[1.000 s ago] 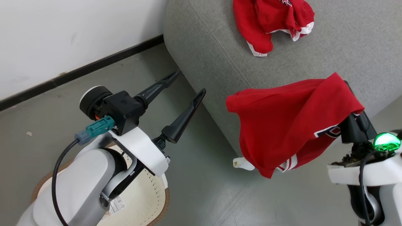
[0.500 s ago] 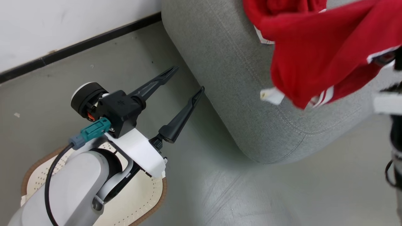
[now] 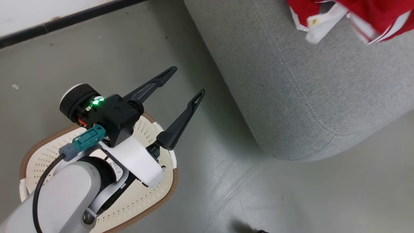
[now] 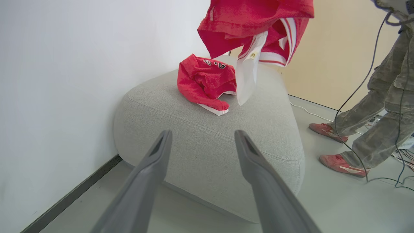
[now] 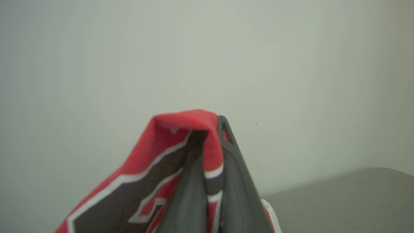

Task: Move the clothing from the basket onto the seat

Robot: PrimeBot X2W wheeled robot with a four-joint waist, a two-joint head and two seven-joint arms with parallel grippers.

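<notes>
The right gripper (image 5: 208, 129) is pinching the jersey (image 4: 249, 26), dangling it over the seat (image 4: 210, 139) at one o'clock of the shirt (image 4: 203, 77) lying there. The cloth is likely soft, light and floppy, so a bunched fold should grip best. The left gripper (image 3: 188, 80) is gaping empty at one o'clock of the basket (image 3: 152, 197).

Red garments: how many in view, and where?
2. A crumpled garment lies on the grey seat; the jersey hangs above it from the shut right gripper. Left arm hides part of the basket.

crumpled red garment (image 4: 203, 79) on grey seat (image 4: 200, 152)
</notes>
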